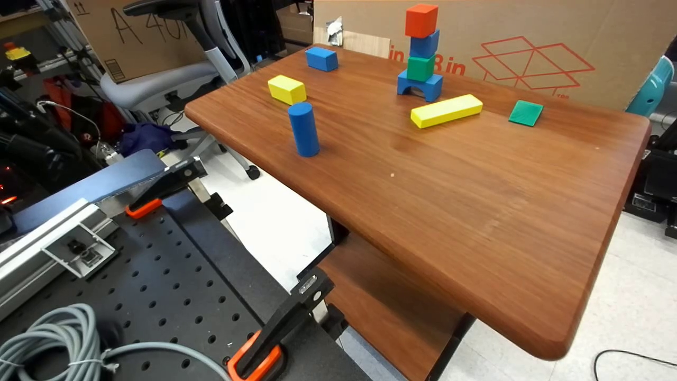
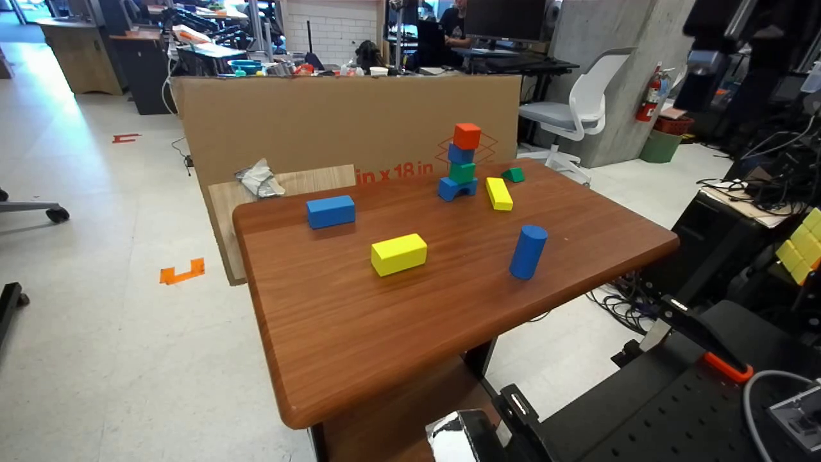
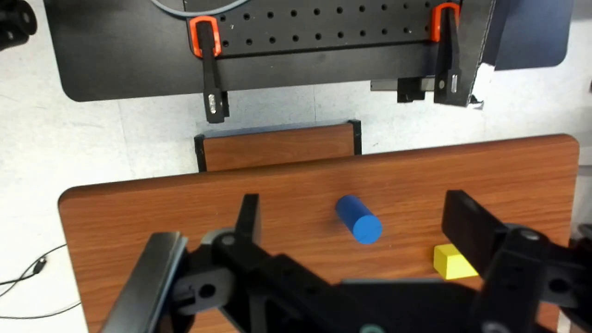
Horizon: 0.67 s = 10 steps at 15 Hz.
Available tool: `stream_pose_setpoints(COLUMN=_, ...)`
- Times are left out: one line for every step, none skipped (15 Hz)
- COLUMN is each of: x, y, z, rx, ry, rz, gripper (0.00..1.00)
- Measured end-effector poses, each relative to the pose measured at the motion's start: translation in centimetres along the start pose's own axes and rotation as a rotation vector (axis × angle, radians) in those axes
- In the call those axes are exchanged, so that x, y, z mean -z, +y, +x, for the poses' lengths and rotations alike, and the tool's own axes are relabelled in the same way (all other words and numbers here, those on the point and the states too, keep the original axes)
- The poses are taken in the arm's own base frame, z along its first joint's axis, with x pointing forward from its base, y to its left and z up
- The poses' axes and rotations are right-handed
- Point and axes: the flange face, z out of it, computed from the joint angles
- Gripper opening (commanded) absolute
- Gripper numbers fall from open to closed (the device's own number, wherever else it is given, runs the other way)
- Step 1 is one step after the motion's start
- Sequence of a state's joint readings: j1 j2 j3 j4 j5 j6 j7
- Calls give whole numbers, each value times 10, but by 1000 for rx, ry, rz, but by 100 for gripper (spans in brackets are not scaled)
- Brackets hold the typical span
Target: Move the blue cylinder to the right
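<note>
A blue cylinder [image 1: 304, 129] stands upright on the brown wooden table [image 1: 502, 211], near the edge facing the black bench. It also shows in an exterior view [image 2: 528, 252] and in the wrist view [image 3: 358, 219], seen from above. My gripper [image 3: 354, 195] is open and empty in the wrist view. Its two black fingers are wide apart, one on each side of the cylinder in the picture. It appears well above the table and touches nothing. The gripper's fingers cannot be made out in the exterior views.
A yellow block [image 1: 287, 90] stands near the cylinder. A blue block [image 1: 321, 59], a block tower topped by a red cube [image 1: 421, 21], a long yellow block [image 1: 447, 111] and a green wedge [image 1: 526, 113] are farther back. A black bench [image 3: 323, 69] with clamps faces the table across a gap.
</note>
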State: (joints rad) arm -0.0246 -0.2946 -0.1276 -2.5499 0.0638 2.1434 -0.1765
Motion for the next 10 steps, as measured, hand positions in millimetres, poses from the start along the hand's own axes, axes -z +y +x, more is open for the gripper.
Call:
stream_pose_setpoints(x=-11, y=-8, z=0, rx=18, ry=-21, rz=-5, gripper=100)
stream_pose_setpoints(x=-22, y=-15, z=0, rx=34, ry=-39, rz=-10, gripper=100)
stream_pose_setpoints(x=-33, y=-21, z=-3, rx=49, ry=-63, rz=-14, gripper=100)
stream_pose_setpoints(x=-43, y=-27, z=-6, rx=63, ry=-87, rz=-17, gripper=100)
stream_pose_setpoints(x=-52, y=-32, z=-8, rx=75, ry=-104, rz=-20, gripper=100)
stream_pose_setpoints(x=-59, y=-36, z=-10, rx=85, ry=-114, rz=-24, gripper=100)
stream_pose_setpoints(x=-65, y=-39, z=-12, rx=93, ry=-121, rz=-28, gripper=100)
stream_pose_setpoints(x=-70, y=-41, z=-13, rx=100, ry=-123, rz=-33, gripper=100)
stream_pose_setpoints(x=-74, y=-42, z=-14, rx=110, ry=-119, rz=-44, gripper=100)
stream_pose_setpoints(x=-78, y=-42, z=-13, rx=125, ry=-113, rz=-60, gripper=100)
